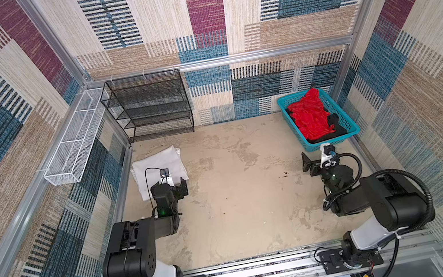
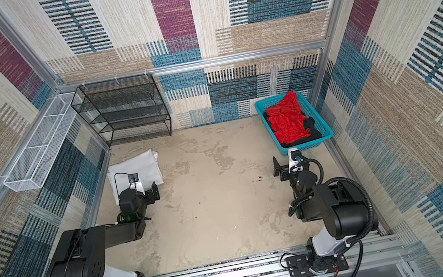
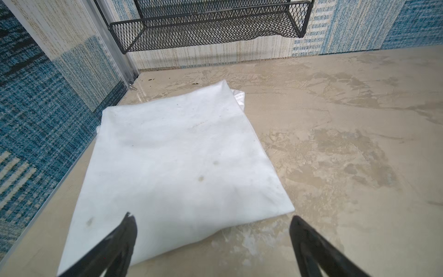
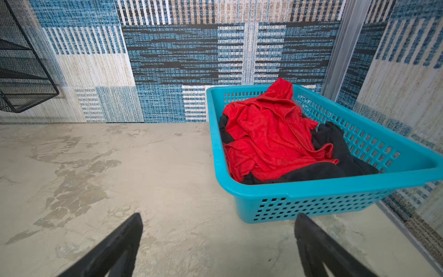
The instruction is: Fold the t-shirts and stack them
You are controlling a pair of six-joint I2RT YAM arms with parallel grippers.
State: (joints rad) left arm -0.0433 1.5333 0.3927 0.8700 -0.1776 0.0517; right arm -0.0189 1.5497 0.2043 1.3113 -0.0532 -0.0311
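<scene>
While the white shirt (image 3: pixel 182 153) lies folded on the table (image 3: pixel 335 167) near my left gripper (image 3: pixel 212 217), the red shirt (image 4: pixel 268 134) and black shirt (image 4: pixel 335 165) sit crumpled in the basket (image 4: pixel 311 191) by my right gripper (image 4: pixel 219 215). Both grippers stand wide apart, holding nothing; I think two shirts are left.

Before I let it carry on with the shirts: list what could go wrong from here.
1. The red t-shirt lies crumpled over the black t-shirt in the teal basket; pulling the red one may drag the black one out too, or tip the basket.
2. The open left end effector hovers at the near edge of the folded white t-shirt; a low sweep could undo that fold.
</scene>
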